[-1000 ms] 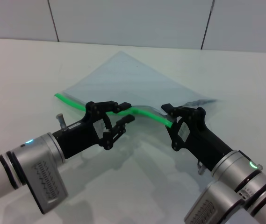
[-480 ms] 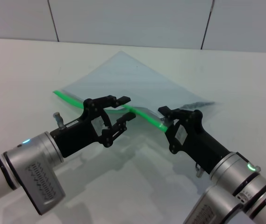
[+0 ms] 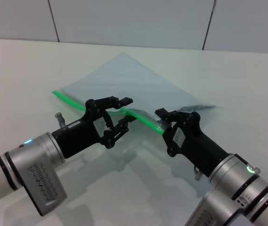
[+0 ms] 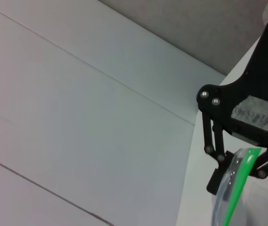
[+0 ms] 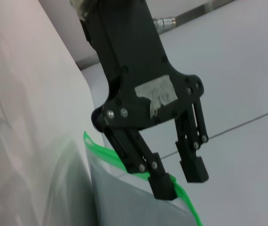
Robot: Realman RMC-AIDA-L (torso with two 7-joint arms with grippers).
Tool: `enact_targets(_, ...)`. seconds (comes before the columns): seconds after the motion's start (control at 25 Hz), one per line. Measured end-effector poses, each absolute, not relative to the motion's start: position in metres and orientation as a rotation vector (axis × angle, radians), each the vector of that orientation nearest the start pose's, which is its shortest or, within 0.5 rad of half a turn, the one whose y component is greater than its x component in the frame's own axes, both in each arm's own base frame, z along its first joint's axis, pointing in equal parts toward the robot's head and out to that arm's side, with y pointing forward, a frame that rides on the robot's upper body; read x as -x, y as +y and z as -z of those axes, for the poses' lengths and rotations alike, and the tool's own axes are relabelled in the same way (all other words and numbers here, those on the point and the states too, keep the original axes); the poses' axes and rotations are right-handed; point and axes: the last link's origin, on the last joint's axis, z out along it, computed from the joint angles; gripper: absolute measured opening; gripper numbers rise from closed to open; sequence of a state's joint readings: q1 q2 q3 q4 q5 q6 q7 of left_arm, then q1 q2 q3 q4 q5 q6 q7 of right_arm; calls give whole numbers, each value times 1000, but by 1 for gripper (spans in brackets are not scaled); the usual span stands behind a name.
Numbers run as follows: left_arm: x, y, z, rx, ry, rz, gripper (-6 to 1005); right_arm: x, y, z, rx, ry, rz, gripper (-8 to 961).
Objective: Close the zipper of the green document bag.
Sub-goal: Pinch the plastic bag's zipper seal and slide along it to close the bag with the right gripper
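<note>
1 green document bag (image 3: 129, 82) w/ 1 zipper (image 3: 138, 117); 2 pincers: left (image 3: 126, 110) wide astride it, right (image 3: 164, 127) nearly shut at its end.

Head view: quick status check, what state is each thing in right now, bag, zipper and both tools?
Green document bag: lying flat on the table, near edge raised between the tools.
Zipper: slider not visible, so how far it is closed cannot be told.
Left tool: open, fingers either side of the zipper edge.
Right tool: at the strip's right end; pinching the bag's edge.
</note>
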State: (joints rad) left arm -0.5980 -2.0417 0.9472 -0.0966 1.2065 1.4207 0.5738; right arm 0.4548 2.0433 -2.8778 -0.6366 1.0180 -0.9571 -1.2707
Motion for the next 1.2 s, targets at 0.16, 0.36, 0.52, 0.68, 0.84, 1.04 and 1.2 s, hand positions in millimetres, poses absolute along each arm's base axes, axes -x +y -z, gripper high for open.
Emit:
enact_targets(0.16,271,306,65,2063,800,380,361,-218,279,136,1960,-823,-118,45)
enact_targets(0.36,270,306,65,2063,800,381,358,-218,279,136,1960,-823,-118,45)
enact_targets(0.52,271,305,66,2058,818,371,317,-218,279,136,1960,-822,-118,45)
enact_targets(0.68,271,305,66,2057,821,369,159,-218,279,136,1960,-822,-118,45)
enact_targets(0.84,271,305,66,2057,821,368,105,-218,279,136,1961,-820,-117,45)
enact_targets(1.04,271,305,66,2056,811,370,86,-218,279,136,1961,-820,-117,45)
enact_targets(1.2,272,305,65,2054,799,370,97,-218,278,135,1957,-819,-120,45)
